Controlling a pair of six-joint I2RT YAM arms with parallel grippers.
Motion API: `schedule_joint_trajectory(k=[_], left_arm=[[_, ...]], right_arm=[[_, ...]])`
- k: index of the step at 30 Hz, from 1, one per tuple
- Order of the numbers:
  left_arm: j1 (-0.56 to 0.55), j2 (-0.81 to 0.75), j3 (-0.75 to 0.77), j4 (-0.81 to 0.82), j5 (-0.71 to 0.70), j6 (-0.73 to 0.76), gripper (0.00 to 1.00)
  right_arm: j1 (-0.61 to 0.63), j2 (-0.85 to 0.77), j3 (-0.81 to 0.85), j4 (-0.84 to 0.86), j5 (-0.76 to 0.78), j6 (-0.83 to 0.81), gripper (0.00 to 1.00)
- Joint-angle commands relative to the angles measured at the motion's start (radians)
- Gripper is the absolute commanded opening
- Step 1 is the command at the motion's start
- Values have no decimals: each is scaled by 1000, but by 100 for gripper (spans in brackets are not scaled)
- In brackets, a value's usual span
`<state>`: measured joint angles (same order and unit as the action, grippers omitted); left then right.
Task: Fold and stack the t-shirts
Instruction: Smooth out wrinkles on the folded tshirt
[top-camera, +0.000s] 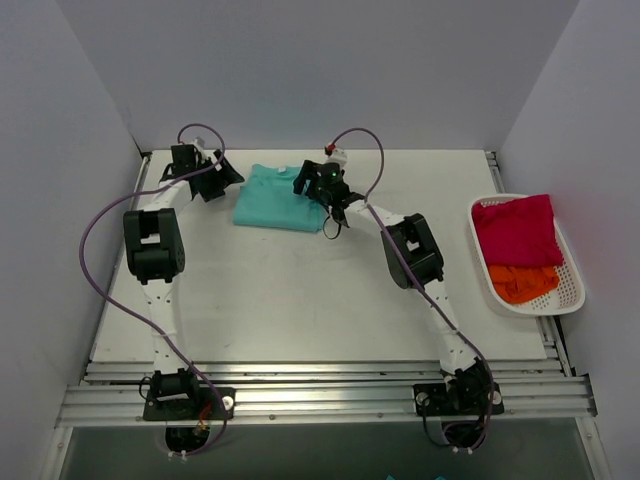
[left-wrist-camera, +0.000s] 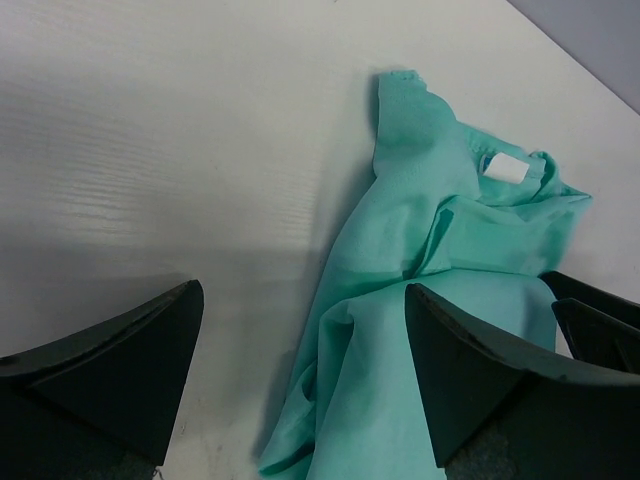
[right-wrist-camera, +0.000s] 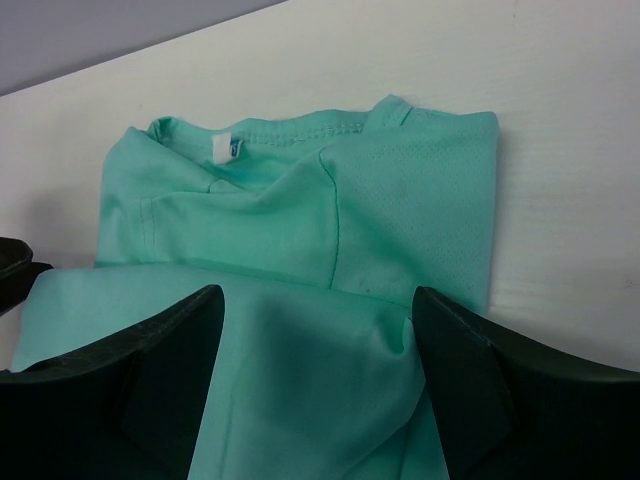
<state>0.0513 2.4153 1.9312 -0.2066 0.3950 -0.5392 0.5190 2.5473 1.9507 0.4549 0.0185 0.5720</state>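
The teal t-shirt (top-camera: 272, 200) lies folded and a little rumpled at the far middle of the table. Its white neck label faces up in both wrist views. My left gripper (top-camera: 222, 180) stands open at the shirt's left edge; in the left wrist view the gripper (left-wrist-camera: 303, 292) straddles that edge of the teal shirt (left-wrist-camera: 440, 230), one finger over bare table. My right gripper (top-camera: 330, 205) is open over the shirt's right side. Teal cloth (right-wrist-camera: 300, 200) bulges between the spread fingers of the right gripper (right-wrist-camera: 318, 295). A magenta-red t-shirt (top-camera: 515, 230) and an orange t-shirt (top-camera: 522, 282) lie bunched in the basket.
A white slotted basket (top-camera: 572, 300) stands at the right edge of the table. Grey walls close in the back and both sides. Purple cables loop from both arms over the table.
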Motion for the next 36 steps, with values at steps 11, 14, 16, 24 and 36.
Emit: schedule_joint_trajectory(k=[11, 14, 16, 24, 36], left_arm=[[-16, -21, 28, 19, 21, 19, 80], [-19, -25, 31, 15, 19, 24, 77], [-24, -28, 31, 15, 21, 25, 77], [-41, -32, 49, 3, 27, 44, 71], [-73, -8, 68, 10, 30, 47, 10]], right_arm=[[-2, -134, -154, 33, 81, -46, 58], [-1, -134, -164, 41, 80, -40, 51], [-1, -131, -165, 41, 78, -37, 50], [1, -108, -156, 48, 74, -26, 38], [1, -85, -138, 47, 66, -20, 7]])
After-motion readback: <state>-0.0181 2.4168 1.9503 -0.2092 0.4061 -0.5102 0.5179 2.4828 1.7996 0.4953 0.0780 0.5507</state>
